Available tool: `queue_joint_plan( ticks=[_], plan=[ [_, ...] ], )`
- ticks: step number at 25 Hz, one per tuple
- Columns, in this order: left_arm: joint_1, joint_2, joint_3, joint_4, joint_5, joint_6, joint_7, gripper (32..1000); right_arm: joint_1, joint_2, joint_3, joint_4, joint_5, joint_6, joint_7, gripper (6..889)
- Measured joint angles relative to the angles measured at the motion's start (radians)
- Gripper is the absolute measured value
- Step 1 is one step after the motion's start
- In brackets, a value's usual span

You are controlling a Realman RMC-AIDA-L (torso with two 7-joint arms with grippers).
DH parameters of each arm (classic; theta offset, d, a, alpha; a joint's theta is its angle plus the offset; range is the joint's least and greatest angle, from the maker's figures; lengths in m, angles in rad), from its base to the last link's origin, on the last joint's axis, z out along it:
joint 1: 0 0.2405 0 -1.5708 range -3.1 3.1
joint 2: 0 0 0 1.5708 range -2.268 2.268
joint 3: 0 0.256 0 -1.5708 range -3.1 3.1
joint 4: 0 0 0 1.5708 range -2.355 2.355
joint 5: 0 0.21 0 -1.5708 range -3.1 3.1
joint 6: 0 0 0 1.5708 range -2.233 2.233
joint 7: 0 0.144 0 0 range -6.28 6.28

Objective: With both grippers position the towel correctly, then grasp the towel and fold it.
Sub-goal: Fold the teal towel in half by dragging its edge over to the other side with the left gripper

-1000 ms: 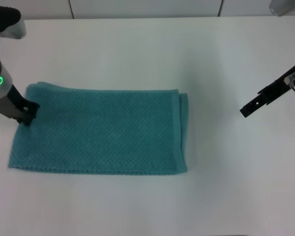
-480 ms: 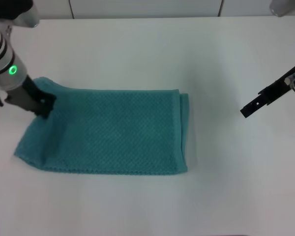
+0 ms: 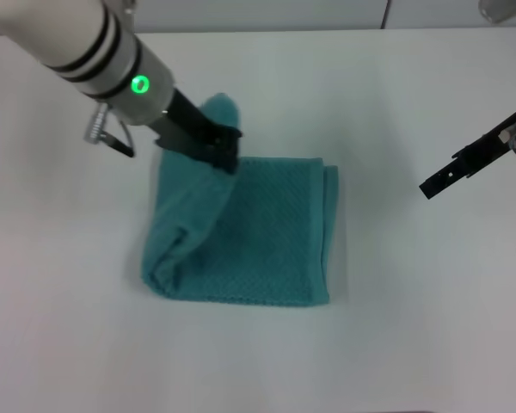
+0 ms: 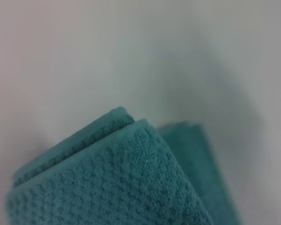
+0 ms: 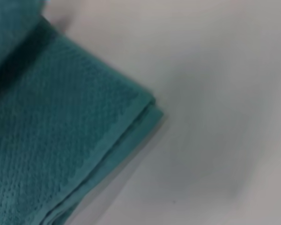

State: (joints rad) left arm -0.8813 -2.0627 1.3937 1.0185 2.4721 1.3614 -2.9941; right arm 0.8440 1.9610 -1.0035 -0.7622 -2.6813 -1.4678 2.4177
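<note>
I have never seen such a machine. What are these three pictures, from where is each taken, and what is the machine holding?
This is a robot with two arms working at a white table. The wide picture comes from a camera on its head, looking down. The other two come from cameras on its wrists, so they show close views of the cloth.

On the table lies one towel, teal-green with a waffle weave. The left claw, at the end of the thick white arm with a green light, grips one end of the towel and holds it lifted over the rest, so the towel is partly folded. The right claw, a slim black bar, hangs apart from the towel, to its right, and holds nothing.
</note>
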Motion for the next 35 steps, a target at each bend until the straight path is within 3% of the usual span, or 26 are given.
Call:
queue_joint_plan(
  ticks=[4,7,11,16,20,22,24,26,30,35],
  plan=[
    [-0.003,0.0021,0.099,-0.011,-0.155,-0.093,0.002,85,0.002,-0.001,0.0,-0.002,0.0,0.001,0.0,854],
    [-0.004,0.005,0.136,-0.02,-0.232,-0.157,0.008,91,0.004,-0.002,-0.001,-0.002,0.0,0.002,0.0,854],
    [-0.003,0.0039,0.142,-0.077,-0.295,-0.231,0.032,98,0.012,-0.002,0.0,-0.001,0.0,0.002,0.0,853],
    [-0.035,0.0069,0.137,-0.243,-0.449,-0.292,0.116,108,0.014,-0.002,0.0,0.001,0.0,0.003,0.0,853],
    [-0.046,0.0101,0.131,-0.278,-0.509,-0.3,0.143,115,0.015,-0.002,0.0,0.003,-0.001,0.003,0.0,853],
    [-0.044,0.0106,0.131,-0.278,-0.554,-0.3,0.187,119,0.015,-0.002,0.0,0.003,-0.002,0.003,0.0,853],
    [-0.04,0.0104,0.131,-0.279,-0.586,-0.302,0.214,123,0.015,-0.002,-0.002,0.003,-0.002,0.003,0.0,853],
    [-0.037,0.0106,0.131,-0.28,-0.6,-0.304,0.221,127,0.016,-0.002,-0.003,0.003,-0.002,0.003,0.0,853],
    [-0.037,0.0146,0.131,-0.281,-0.603,-0.299,0.215,373,0.017,-0.002,-0.001,0.003,-0.003,0.003,0.0,853],
    [-0.038,0.0195,0.131,-0.281,-0.591,-0.282,0.209,577,0.016,-0.002,0.0,0.003,-0.004,0.003,0.0,853]
  ],
)
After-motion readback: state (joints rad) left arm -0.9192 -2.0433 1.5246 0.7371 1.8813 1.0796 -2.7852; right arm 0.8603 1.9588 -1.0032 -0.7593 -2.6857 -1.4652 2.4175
